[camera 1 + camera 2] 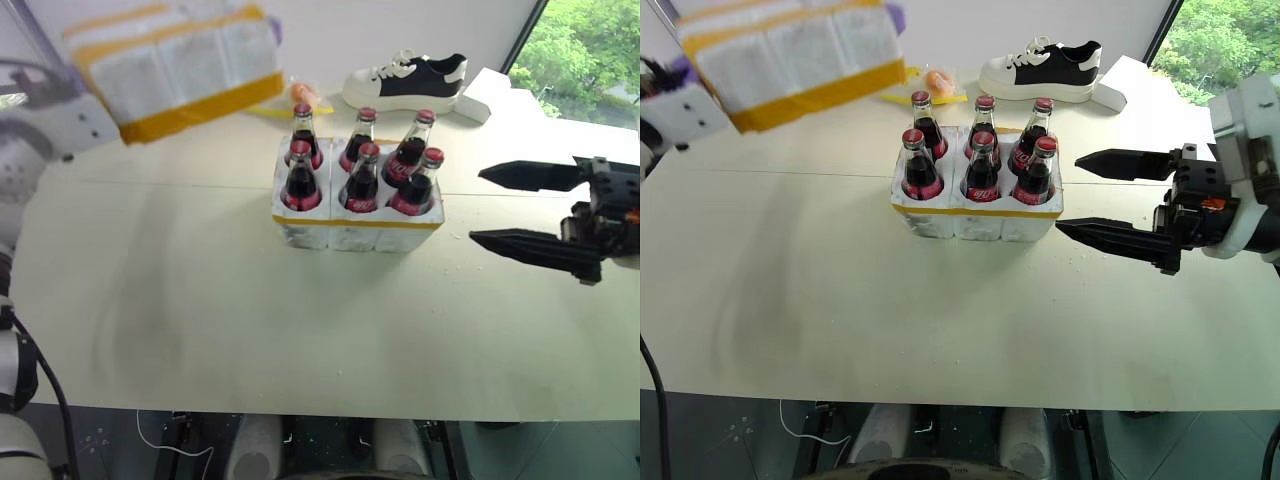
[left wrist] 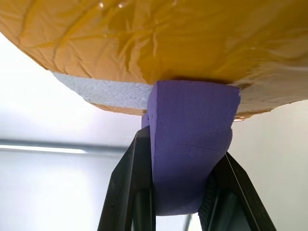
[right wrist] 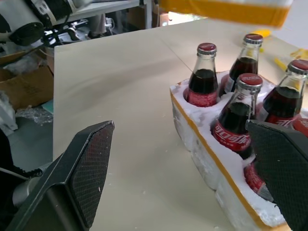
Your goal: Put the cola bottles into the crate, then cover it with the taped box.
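Only red labels on cola bottles point(image 1: 361, 176); script readable.

Glossy glass is seen on the bottles point(image 1: 360, 170), rough white foam on the crate point(image 1: 355, 232), crinkled shiny tape on the box point(image 1: 175, 70), a matt top on the table point(image 1: 200, 320).

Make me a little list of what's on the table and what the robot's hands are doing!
cola bottles: six, all standing in the crate
crate: on the table, uncovered
taped box: up in the air, left of the crate
left hand: shut on a purple handle fixed to the taped box
right hand: open, holding nothing, right of the crate
shoe: behind the crate
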